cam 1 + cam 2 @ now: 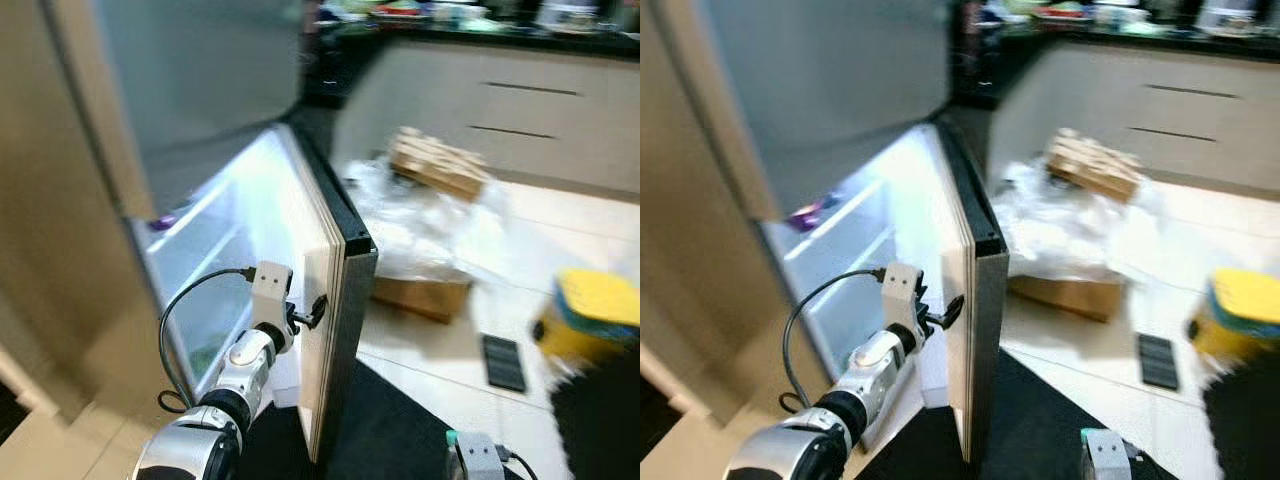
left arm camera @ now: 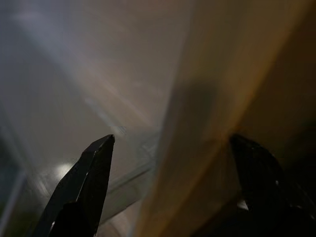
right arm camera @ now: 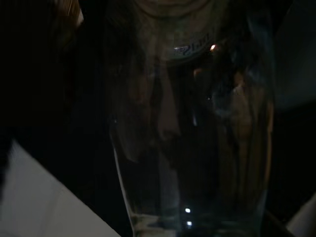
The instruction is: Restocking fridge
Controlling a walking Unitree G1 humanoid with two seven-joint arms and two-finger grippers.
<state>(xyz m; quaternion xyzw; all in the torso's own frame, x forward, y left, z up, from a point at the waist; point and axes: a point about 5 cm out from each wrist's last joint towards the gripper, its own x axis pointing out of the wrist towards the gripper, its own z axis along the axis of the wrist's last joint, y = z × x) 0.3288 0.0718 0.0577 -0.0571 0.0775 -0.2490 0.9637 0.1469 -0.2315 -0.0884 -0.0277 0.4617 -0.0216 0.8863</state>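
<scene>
The fridge (image 1: pixel 190 120) takes up the robot's left side, its grey upper door shut and its lower door (image 1: pixel 335 300) swung well out, edge-on to the head camera, with the white-lit interior glowing behind it. Inside, pale shelves (image 1: pixel 210 225) run across, a small purple thing (image 1: pixel 163 222) sits on the upper one, and something green shows low down; otherwise the shelves look thinly stocked, though blur hides the detail. Beyond the door, on the tiled floor, lie crumpled clear plastic wrapping (image 1: pixel 430 225), a wooden crate (image 1: pixel 437 162) on top of it and a cardboard box (image 1: pixel 420 295) just in front, with a yellow container (image 1: pixel 595 315) and a flat black object (image 1: pixel 503 362) well off to the right. The left gripper (image 1: pixel 310 312) is up at the door's inner edge, its black fingers (image 2: pixel 91 177) spread wide, both on the door's inner side rather than clamping it. The right arm sits low by the frame's bottom edge, and its wrist camera looks straight onto a clear bottle (image 3: pixel 192 123) close in front and dim; whether the right gripper (image 1: pixel 478 455) actually has it, I cannot tell. By my reading the door is open and the loading itself has yet to be done.
</scene>
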